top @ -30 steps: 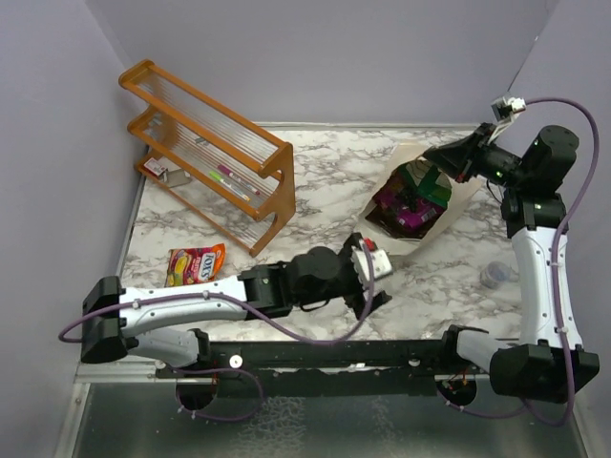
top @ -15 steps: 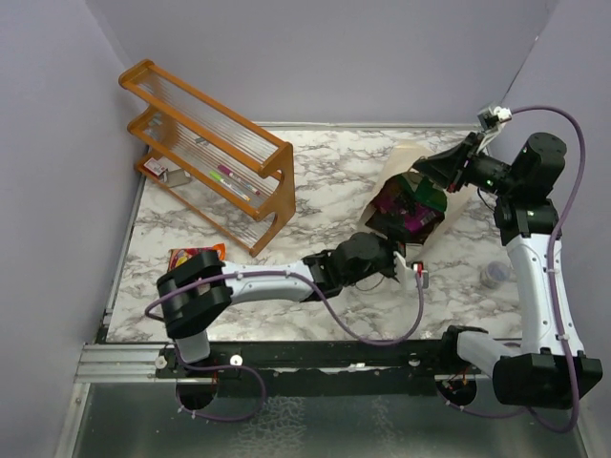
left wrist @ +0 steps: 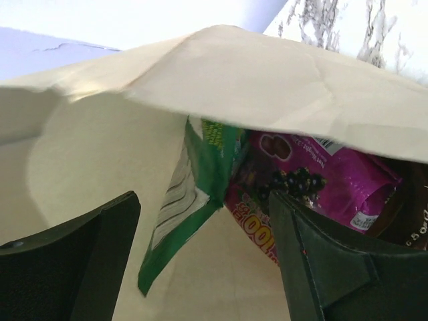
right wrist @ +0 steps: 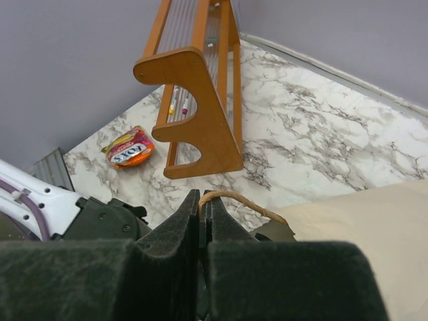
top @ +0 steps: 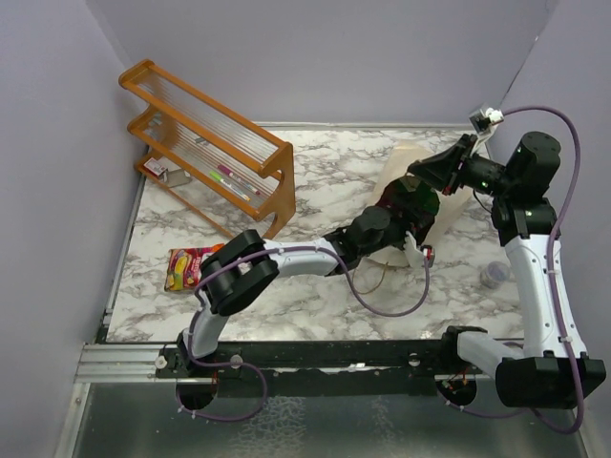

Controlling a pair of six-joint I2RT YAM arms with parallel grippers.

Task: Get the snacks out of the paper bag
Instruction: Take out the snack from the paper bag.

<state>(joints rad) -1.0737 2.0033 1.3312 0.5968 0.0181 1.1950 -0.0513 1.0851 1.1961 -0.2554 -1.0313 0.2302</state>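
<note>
Robot lab cell: plain lilac walls, marble-print tabletop, mounting rail along near edge.

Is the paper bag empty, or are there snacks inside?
Not empty: the left wrist view shows a green packet and a purple packet inside the bag.

The glossy orange-red candy packet on the marble desk reads "FOX'S". The glossy purple packet shows a yellow "100"; its other print is illegible.
</note>
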